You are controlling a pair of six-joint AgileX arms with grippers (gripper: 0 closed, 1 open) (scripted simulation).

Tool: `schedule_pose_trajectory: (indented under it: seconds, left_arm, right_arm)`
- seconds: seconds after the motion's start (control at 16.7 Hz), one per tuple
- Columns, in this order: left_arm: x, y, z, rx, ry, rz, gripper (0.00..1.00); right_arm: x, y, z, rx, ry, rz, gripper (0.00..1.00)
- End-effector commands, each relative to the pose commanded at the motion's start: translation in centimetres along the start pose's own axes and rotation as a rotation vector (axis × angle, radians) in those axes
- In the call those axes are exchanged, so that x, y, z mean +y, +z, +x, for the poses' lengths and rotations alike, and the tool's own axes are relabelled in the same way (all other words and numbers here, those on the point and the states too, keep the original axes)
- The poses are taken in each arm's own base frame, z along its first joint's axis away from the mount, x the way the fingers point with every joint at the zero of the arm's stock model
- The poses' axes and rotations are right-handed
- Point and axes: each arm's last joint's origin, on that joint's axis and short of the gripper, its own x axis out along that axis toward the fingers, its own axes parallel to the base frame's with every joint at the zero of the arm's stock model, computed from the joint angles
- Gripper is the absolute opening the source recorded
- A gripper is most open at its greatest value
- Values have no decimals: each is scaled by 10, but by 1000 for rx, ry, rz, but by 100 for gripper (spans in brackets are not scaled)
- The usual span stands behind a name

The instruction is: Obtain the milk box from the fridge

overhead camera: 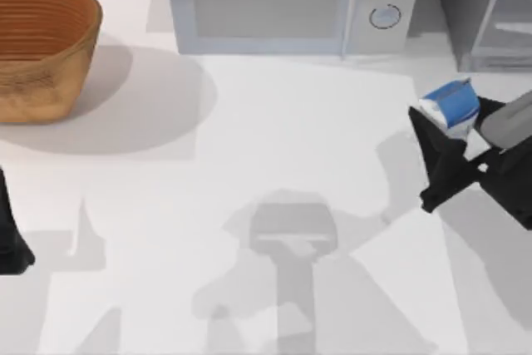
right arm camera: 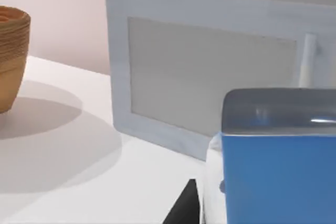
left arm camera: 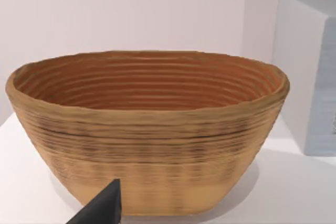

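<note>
You have one boxy blue-and-white milk box [overhead camera: 453,106] at three o'clock, clamped between the right gripper's [overhead camera: 460,125] black fingers, just below the grey fridge [overhead camera: 486,14]. One ribbed woven basket [overhead camera: 37,43] sits at ten o'clock; the left arm [overhead camera: 10,234] waits at nine.

A white table [overhead camera: 274,130] stretches wide under soft light, crossed by grey shadows. Behind it rises a pale pinkish wall [left arm camera: 131,9]. A pale grey microwave [overhead camera: 283,2] stands at the back, and a woven basket [overhead camera: 37,43] sits at the left.
</note>
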Motion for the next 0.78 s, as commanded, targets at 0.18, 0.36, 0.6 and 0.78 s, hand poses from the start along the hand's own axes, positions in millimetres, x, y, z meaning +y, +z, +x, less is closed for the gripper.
schedule_pose_trajectory:
  seconds: [0.18,0.36,0.6,0.78]
  left_arm:
    - [0,0,0,0,0,0,100]
    - [0,0,0,0,0,0,100]
    - [0,0,0,0,0,0,100]
    - [0,0,0,0,0,0,100]
  right_arm:
    - [8,-26,13,1,72,3,0]
    - [16,-49,20,1,127,5,0]
    - [22,-66,22,1,167,7,0]
    - [23,-67,23,1,171,7,0]
